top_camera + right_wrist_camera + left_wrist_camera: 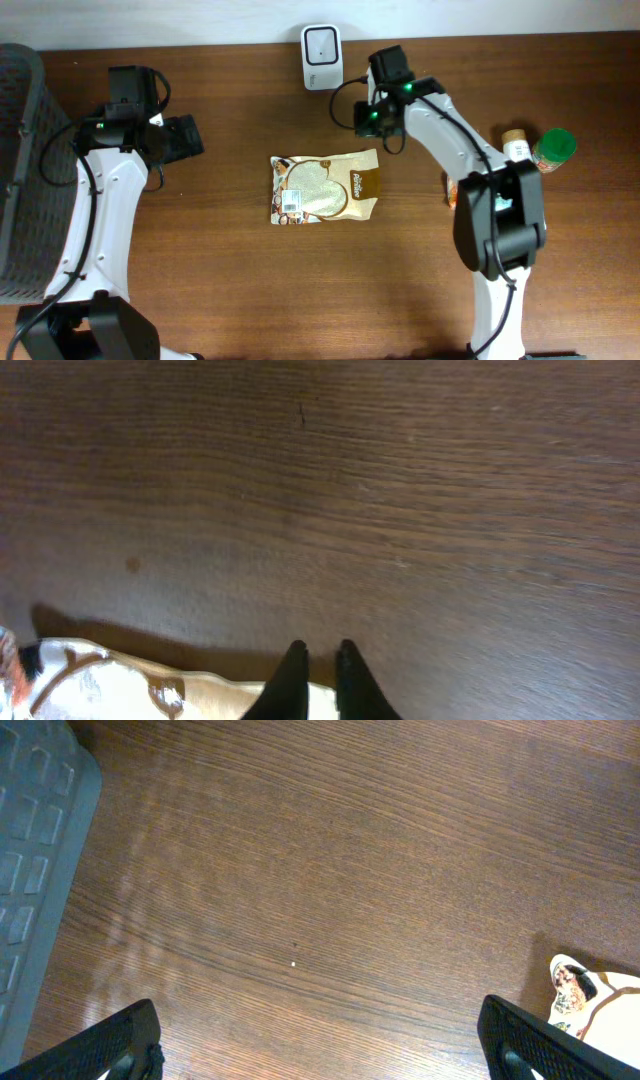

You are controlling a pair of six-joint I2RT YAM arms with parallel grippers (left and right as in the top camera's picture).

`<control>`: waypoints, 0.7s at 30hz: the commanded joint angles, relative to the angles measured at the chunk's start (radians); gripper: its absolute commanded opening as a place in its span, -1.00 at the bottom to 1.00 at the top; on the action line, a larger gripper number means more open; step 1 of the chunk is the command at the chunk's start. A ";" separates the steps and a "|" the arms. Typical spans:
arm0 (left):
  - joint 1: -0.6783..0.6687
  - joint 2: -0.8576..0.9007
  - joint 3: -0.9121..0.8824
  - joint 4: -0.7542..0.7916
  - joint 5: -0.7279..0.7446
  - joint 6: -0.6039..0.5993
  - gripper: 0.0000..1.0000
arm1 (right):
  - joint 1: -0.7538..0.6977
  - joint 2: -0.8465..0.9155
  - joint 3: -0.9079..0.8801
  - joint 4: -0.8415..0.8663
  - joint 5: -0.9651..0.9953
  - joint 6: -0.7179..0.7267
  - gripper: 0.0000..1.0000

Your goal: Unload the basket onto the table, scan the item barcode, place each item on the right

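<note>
The item, a beige and brown pouch (325,187), lies flat mid-table with a white barcode label (292,199) near its left end. A white scanner (321,45) stands at the table's back edge. My right gripper (390,138) hovers just beyond the pouch's upper right corner. In the right wrist view this gripper (318,655) is shut, its tips over bare wood past the pouch edge (120,680), with nothing seen between them. My left gripper (190,138) is left of the pouch. The left gripper (320,1050) is wide open above the table, and only a corner of the pouch (600,1010) shows.
A dark grey basket (25,170) fills the left edge and also shows as a grey wall (35,850) in the left wrist view. At the right stand a green-capped jar (553,148) and a cork-topped bottle (516,145) beside the right arm.
</note>
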 commanded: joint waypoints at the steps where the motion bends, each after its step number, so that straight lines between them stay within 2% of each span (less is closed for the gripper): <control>1: 0.002 -0.004 0.014 0.002 -0.007 0.019 0.98 | 0.051 0.089 0.000 -0.001 0.013 0.034 -0.91; 7: 0.002 -0.004 0.014 0.002 -0.007 0.019 0.98 | 0.061 0.092 0.013 -0.070 0.014 0.034 -0.91; 12: 0.002 -0.004 0.014 0.002 -0.007 0.019 0.98 | 0.048 0.092 0.053 -0.243 -0.005 0.033 -0.92; 16: 0.002 -0.004 0.014 0.002 -0.007 0.019 0.98 | 0.049 0.092 0.061 -0.438 -0.135 0.032 -0.91; 21: 0.002 -0.004 0.014 0.002 -0.007 0.019 0.98 | 0.086 0.092 0.061 -0.553 -0.235 -0.028 -0.90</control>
